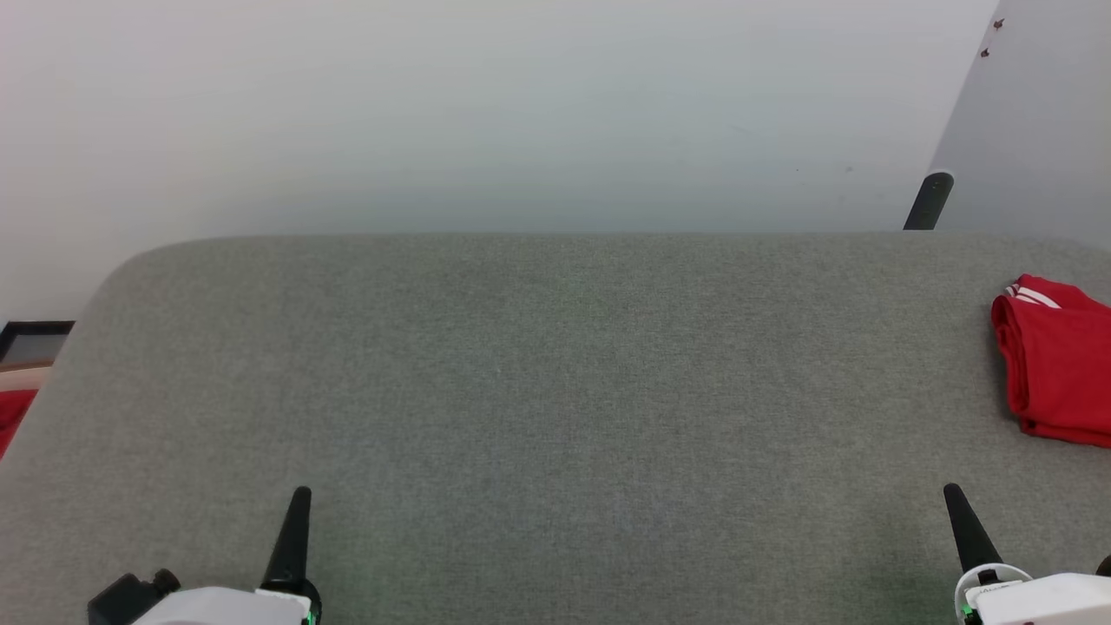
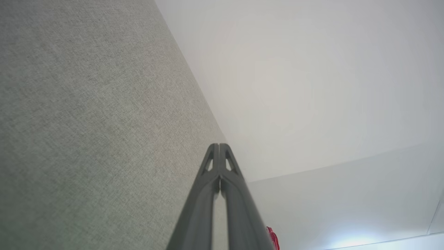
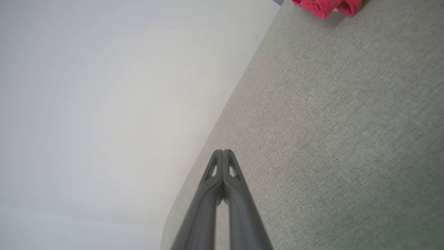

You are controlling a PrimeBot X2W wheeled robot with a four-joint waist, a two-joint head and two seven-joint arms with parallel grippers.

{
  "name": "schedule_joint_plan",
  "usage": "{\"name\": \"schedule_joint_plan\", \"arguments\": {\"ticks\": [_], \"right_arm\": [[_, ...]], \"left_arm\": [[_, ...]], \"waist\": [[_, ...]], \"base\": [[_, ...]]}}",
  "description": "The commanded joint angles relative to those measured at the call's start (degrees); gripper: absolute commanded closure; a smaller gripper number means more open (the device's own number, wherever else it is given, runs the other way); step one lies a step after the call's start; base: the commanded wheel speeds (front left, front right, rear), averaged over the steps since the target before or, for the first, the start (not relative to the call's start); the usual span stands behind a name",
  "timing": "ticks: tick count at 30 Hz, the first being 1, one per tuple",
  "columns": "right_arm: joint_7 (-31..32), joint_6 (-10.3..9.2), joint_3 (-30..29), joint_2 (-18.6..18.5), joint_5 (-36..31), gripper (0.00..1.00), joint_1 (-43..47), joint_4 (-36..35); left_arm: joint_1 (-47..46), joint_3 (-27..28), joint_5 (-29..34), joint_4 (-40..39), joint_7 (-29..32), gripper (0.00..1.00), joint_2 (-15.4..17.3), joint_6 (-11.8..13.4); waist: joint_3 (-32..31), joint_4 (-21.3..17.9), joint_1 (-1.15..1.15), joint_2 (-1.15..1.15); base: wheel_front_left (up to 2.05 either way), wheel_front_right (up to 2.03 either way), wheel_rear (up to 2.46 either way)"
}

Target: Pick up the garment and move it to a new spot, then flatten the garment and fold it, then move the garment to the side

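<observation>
Head view — folded garment [image 1: 1055,369] on grey table [image 1: 521,391], right edge.

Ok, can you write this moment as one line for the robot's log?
garment: folded, lying at right side of grey table | left jaws: shut, empty | right jaws: shut, empty, apart from garment
</observation>
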Motion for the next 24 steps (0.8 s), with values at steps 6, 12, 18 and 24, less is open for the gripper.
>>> {"name": "schedule_joint_plan", "arguments": {"ticks": [6, 12, 18, 24], "right_arm": [[0.69, -0.03, 0.13, 0.24, 4.17, 1.00, -1.68, -0.94], [1.18, -0.03, 0.14, 0.42, 7.25, 1.00, -2.02, -1.18], [1.65, -0.03, 0.16, 0.56, 10.18, 1.00, -2.65, -1.46], [2.07, -0.03, 0.18, 0.74, 13.14, 1.00, -2.91, -1.69]], "left_arm": [[-1.69, 0.46, -3.49, -0.35, 1.07, 1.00, -0.28, -0.02], [-2.27, 0.65, -6.16, -0.31, 1.88, 1.00, -0.56, -0.02], [-2.87, 0.82, -8.59, -0.27, 2.67, 1.00, -0.88, -0.02], [-3.43, 1.00, -10.91, -0.23, 3.46, 1.00, -1.16, -0.02]], "waist": [[0.25, -0.22, 0.00, 0.00], [0.48, -0.43, 0.00, 0.00], [0.70, -0.63, 0.00, 0.00], [0.93, -0.83, 0.00, 0.00]], "base": [[0.00, 0.00, 0.00], [0.00, 0.00, 0.00], [0.00, 0.00, 0.00], [0.00, 0.00, 0.00]]}}
